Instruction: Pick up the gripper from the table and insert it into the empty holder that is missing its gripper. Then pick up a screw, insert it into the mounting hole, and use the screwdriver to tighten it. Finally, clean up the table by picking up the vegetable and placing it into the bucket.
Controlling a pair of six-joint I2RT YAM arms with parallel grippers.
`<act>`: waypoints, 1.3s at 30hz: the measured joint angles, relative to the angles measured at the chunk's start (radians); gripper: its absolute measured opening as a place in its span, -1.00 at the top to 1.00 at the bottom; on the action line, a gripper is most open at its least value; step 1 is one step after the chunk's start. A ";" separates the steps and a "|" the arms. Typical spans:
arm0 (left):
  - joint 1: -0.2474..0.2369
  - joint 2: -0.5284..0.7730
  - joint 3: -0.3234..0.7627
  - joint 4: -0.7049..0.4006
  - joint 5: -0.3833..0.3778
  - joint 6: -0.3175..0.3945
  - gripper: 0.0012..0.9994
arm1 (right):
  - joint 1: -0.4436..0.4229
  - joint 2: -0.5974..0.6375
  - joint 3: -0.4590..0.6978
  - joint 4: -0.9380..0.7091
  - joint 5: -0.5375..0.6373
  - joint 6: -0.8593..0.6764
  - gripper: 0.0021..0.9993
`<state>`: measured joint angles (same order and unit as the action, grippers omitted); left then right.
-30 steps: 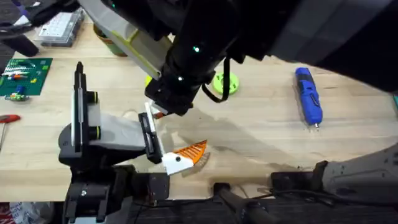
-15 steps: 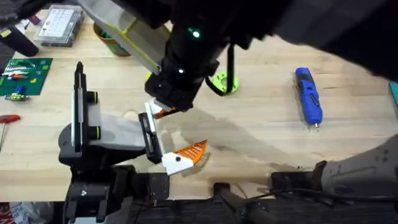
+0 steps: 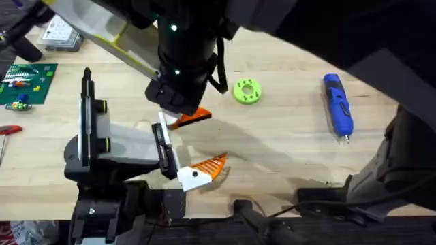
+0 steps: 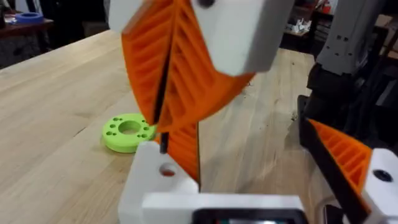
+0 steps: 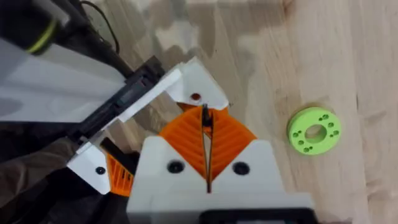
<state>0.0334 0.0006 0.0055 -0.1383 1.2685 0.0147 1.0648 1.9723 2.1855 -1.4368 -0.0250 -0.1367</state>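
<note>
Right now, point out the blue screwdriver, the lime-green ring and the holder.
screwdriver [image 3: 338,105]: overhead view, middle of its blue body.
lime-green ring [image 3: 246,92]: overhead view, on the ring's flat top face beside the hole.
holder [image 3: 126,144]: overhead view, on the grey-white arm section.

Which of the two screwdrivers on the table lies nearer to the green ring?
The thick blue screwdriver, right of the green ring; the red-handled one lies far off, past the holder.
</note>
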 joint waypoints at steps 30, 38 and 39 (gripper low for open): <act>0.000 0.000 0.000 0.000 0.000 0.000 -0.97 | 0.034 0.013 0.007 0.006 0.004 -0.007 1.00; 0.000 0.000 0.000 0.000 0.000 0.000 -0.97 | 0.034 0.013 0.007 0.007 0.036 -0.010 1.00; 0.000 0.000 0.000 0.000 0.000 0.000 -0.97 | 0.034 0.013 0.007 0.007 0.036 -0.010 1.00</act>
<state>0.0334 0.0006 0.0055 -0.1383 1.2686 0.0147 1.0985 1.9854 2.1929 -1.4300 0.0113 -0.1471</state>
